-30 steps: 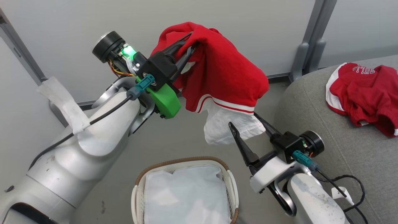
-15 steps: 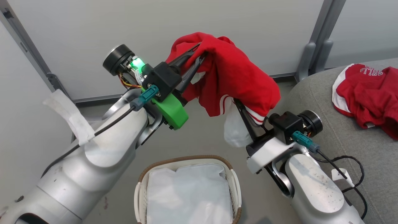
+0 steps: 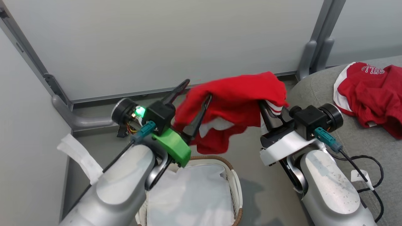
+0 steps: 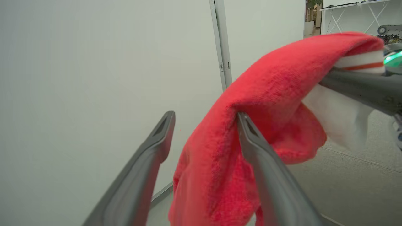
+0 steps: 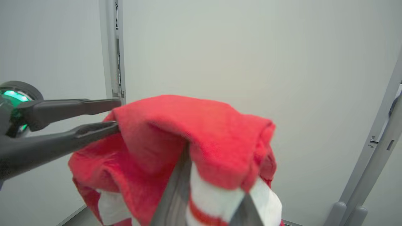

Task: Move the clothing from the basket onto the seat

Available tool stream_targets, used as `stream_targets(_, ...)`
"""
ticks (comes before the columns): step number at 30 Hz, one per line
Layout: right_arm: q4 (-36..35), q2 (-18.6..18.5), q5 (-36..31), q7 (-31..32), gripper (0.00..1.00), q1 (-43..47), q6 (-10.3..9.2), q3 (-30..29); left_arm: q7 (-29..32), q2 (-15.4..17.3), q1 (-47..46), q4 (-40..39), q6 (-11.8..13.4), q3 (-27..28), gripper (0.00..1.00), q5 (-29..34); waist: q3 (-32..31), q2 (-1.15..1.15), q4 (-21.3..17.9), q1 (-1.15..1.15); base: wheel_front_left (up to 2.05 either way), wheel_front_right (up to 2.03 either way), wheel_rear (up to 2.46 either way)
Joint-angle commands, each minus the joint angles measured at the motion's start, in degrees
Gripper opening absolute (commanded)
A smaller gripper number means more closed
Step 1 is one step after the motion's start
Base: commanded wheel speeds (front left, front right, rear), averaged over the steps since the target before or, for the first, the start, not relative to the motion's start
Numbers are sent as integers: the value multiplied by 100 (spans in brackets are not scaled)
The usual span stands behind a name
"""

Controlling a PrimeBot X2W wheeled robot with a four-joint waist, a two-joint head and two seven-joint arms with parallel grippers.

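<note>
A: Checked the left hand (image 3: 198, 88)?

B: Spread wide, with the fingers well apart. Pinches nothing; merely carries a fold of the red garment (image 3: 238, 94) draped over the finger nearer the right arm.

A: And the right hand (image 3: 267, 108)?

B: Narrowed onto the white-striped hem of that same garment, with cloth wedged between the fingers. Hides its tips under red fabric, but looks clamped.

A: So where to find the garment?

B: Up in the air, slung between both hands and sagging in the middle, with a white panel showing underneath. Hangs over the floor (image 3: 248, 157), just past the far rim of the basket (image 3: 234, 185) in the head view, and clear of the seat (image 3: 345, 147).

A: Looked inside the basket?

B: Found the crumpled white liner (image 3: 191, 194) covering the bottom.

A: And on the seat?

B: Holds a second red garment (image 3: 370, 94), rumpled and white-edged, with white lettering along its far side. Lies well apart from the right hand. Carries also a black cable (image 3: 373, 163) with a small white tag, looping over the grey cushion beside the right forearm.
</note>
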Motion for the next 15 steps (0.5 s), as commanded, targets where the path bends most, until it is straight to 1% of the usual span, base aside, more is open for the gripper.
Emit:
stream_targets(1, -64, -18, -72, -3, 0, 67, -8, -59, -2, -39, 236, 19, 6, 61, 100, 12, 2, 0, -7, 0, 0, 0, 0)
stream_targets(15, -307, -16, -269, -3, 0, 369, -8, -461, -2, -525, 1786, -44, -123, 768, 100, 382, -30, 0, -57, 0, 0, 0, 0)
